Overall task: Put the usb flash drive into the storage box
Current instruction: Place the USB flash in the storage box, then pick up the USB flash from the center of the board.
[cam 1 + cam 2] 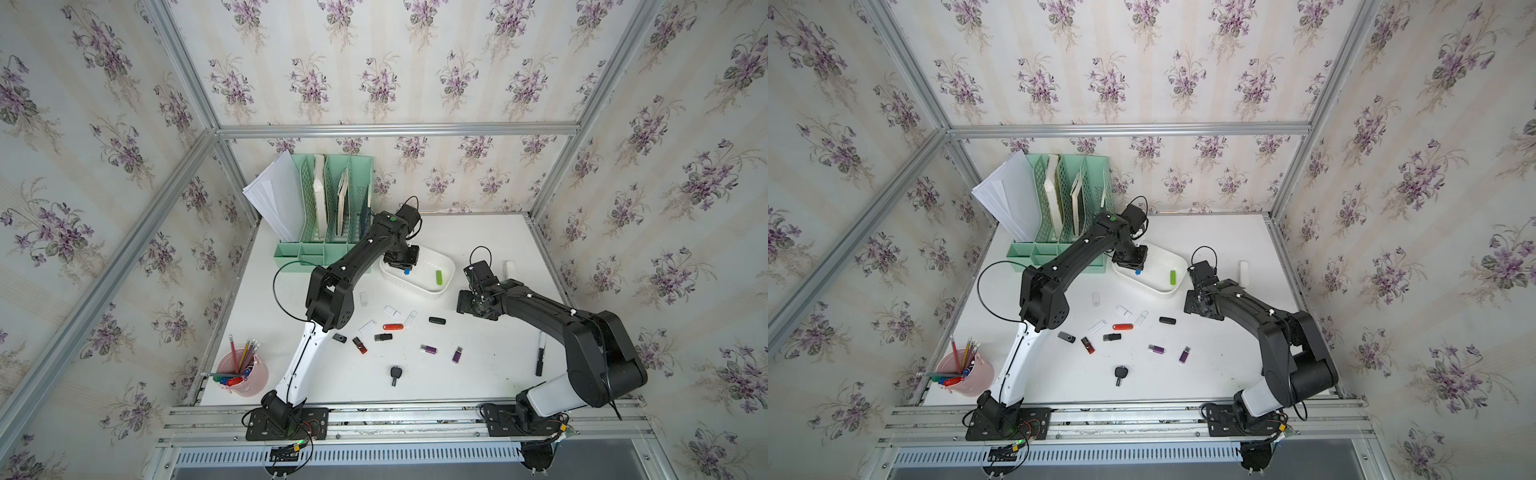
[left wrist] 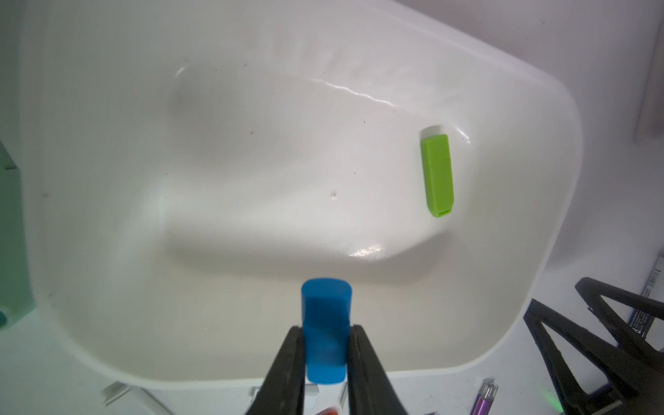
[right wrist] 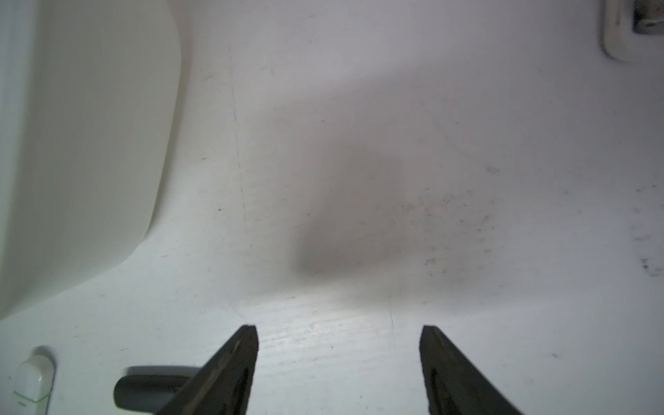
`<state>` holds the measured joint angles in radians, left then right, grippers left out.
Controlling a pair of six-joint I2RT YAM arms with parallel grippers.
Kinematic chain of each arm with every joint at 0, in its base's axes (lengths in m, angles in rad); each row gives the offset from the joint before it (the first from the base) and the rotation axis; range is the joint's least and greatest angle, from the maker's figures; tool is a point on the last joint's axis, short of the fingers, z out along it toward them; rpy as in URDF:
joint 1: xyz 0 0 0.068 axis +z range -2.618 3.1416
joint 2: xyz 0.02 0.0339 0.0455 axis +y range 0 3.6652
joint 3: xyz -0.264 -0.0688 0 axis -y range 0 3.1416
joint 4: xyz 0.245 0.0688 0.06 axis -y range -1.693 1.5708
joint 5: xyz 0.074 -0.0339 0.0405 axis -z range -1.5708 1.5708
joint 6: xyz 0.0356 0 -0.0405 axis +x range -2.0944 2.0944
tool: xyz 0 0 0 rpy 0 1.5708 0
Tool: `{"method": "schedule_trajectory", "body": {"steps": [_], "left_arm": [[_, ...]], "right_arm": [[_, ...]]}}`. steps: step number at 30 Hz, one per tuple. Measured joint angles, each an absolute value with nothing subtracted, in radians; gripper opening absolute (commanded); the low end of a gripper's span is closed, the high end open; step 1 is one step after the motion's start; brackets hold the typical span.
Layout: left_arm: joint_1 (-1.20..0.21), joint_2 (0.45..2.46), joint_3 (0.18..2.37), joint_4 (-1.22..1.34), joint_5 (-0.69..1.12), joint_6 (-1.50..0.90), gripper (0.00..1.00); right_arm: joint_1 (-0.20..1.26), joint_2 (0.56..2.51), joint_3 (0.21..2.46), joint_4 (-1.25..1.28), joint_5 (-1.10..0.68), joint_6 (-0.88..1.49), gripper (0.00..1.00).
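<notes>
Usb flash drive (image 2: 325, 316): blue, pinched over the storage box (image 2: 560, 172), just inside its wall.
Left gripper (image 2: 325, 328): jaws narrow, clamped on the usb flash drive.
Right gripper (image 3: 339, 327): jaws wide, empty, beside the storage box.
Risk: released so close to the rim, it may strike the wall and bounce out.

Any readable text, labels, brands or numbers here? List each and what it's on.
Nothing can be read in any view.
Pen barrel, left wrist view: small print, too blurred to read.
Blue flash drive, green flash drive, storage box: no markings visible.
</notes>
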<state>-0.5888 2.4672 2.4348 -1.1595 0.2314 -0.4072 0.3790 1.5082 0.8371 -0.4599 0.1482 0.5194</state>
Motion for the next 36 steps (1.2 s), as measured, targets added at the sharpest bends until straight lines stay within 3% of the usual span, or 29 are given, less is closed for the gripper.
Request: {"method": "schedule_trajectory", "body": {"steps": [25,31,36], "left_arm": [[-0.536,2.640,2.532,-1.065,0.126,-0.362,0.32],[-0.538,2.607,2.506,-1.052,0.139,-0.363,0.50],[-0.537,2.462,2.457,-1.052,0.146,-0.366,0.62]], "right_arm": [[0.400,1.430,0.738,-0.419,0.118,0.527,0.76],[0.428,1.409,0.736,-0.404,0.118,0.527,0.76],[0.486,1.407,0.736,-0.417,0.101,0.529,0.76]]}}
